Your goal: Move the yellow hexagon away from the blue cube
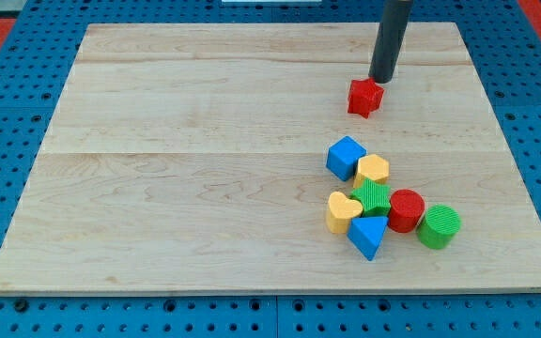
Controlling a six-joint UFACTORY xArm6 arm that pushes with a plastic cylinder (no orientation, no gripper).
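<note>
Camera view looks down on a pale wooden board [205,169] lying on a blue pegboard table [7,310]. Taking the blue cube [346,157] as the landmark: the yellow hexagon [372,170] sits just to its right and a little toward the view's bottom, touching it or very nearly so. Below the blue cube, a green star-like block [373,198] presses against the hexagon's lower side. Further toward the view's bottom from the cube lie a yellow heart [343,211] and a blue triangle [368,236], packed close together. To the lower right of the cube stand a red cylinder [406,209] and, beyond it, a green cylinder [438,226], side by side.

Up toward the view's top from the blue cube, well apart from it, sits a red star-shaped block [365,97]. The dark rod comes down there, and my tip [380,81] rests at that red block's upper right edge, far from the hexagon. The arm carries no jaws, only the plain rod, holding nothing.
</note>
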